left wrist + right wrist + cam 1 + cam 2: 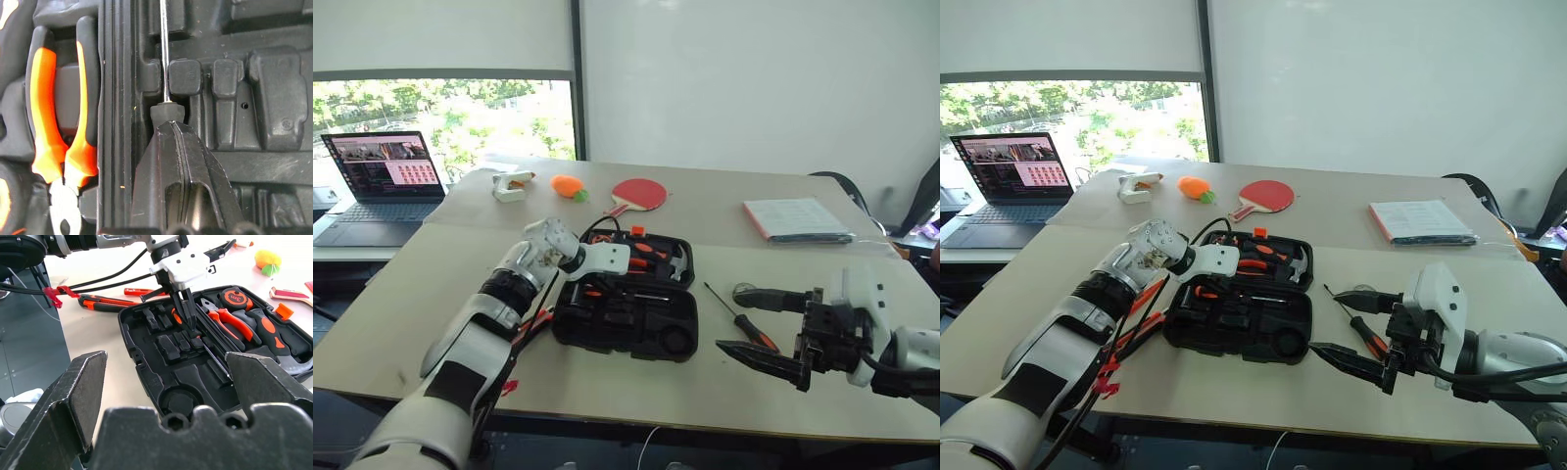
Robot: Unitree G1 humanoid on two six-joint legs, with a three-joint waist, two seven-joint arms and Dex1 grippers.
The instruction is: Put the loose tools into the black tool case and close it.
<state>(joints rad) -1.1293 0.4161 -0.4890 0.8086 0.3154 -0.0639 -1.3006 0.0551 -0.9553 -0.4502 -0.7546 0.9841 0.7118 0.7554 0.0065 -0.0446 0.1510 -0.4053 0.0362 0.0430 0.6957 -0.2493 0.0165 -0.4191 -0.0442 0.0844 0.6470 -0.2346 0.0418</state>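
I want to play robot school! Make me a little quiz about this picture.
1. True or false: the right gripper is open.
2. What is the left gripper pinching? A: the pliers. B: a screwdriver. C: the red paddle.
3. Fill the gap: the black tool case lies ____ on the table.

Key: 1 true. 2 B. 3 open.

White arms with black joints, black cables, black-fingered left pincer (188, 316)
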